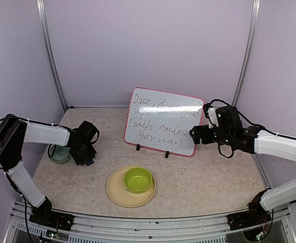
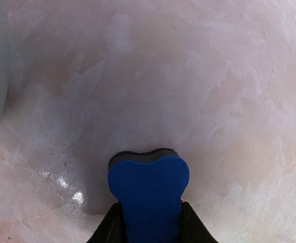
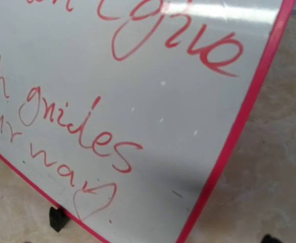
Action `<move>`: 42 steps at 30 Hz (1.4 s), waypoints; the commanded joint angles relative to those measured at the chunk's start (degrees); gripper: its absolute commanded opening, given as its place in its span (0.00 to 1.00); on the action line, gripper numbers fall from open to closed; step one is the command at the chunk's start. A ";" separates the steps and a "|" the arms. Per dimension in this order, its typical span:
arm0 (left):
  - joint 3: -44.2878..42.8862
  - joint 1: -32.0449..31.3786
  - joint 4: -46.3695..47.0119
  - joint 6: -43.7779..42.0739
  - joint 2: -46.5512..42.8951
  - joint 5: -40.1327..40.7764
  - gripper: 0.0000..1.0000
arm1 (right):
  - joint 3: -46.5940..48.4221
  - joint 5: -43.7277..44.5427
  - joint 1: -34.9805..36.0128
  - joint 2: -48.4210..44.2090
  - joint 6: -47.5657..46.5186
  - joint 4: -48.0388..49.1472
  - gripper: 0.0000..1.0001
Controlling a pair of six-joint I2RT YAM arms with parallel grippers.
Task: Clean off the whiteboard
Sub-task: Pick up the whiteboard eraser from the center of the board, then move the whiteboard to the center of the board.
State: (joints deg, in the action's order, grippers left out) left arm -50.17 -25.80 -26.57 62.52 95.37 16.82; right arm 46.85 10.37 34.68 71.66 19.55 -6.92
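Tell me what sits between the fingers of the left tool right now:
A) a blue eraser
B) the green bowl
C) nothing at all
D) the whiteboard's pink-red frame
A: the left wrist view shows a blue eraser with a dark underside, flanked on both sides by the black fingers of the left tool.
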 commanded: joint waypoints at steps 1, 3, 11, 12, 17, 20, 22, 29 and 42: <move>1.06 0.23 1.42 -0.66 0.58 -0.91 0.26 | -0.52 0.09 -0.57 -0.55 -0.03 0.88 0.96; 1.53 0.14 2.44 -1.36 0.03 -1.47 0.18 | -0.32 0.16 -0.57 -0.68 -0.17 0.70 0.96; 1.75 -3.74 4.67 -5.25 -6.15 2.78 0.14 | 0.74 0.26 -1.10 -1.15 -1.35 -0.41 0.96; 1.75 -4.37 5.04 -6.06 -7.14 3.38 0.14 | 0.78 0.22 -1.18 -1.17 -1.42 -0.56 0.96; 2.39 -6.36 10.88 -13.63 -12.70 1.94 0.19 | 1.07 0.10 -1.41 -1.10 -1.65 -0.85 0.96; 3.13 -7.48 15.22 -19.82 -15.98 -0.77 0.22 | 1.26 0.19 -1.75 -1.16 -1.74 -0.98 0.97; 3.21 -8.00 16.86 -23.01 -17.98 -1.74 0.17 | 1.52 -0.32 -2.33 -1.25 -1.78 -1.16 0.97; 1.57 -8.13 19.80 -31.48 -21.28 -10.37 0.00 | 3.08 -0.65 -3.65 -2.12 -2.35 -2.06 0.97; 5.63 -9.22 28.70 -37.30 -29.93 -21.36 0.07 | 4.31 -2.04 -7.34 -1.92 -0.93 -2.68 0.96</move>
State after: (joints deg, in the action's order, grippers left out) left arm -46.06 -34.37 -2.61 27.81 68.42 -0.93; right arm 49.98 8.93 28.51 70.74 17.74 -8.93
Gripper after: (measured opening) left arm 0.260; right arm 0.968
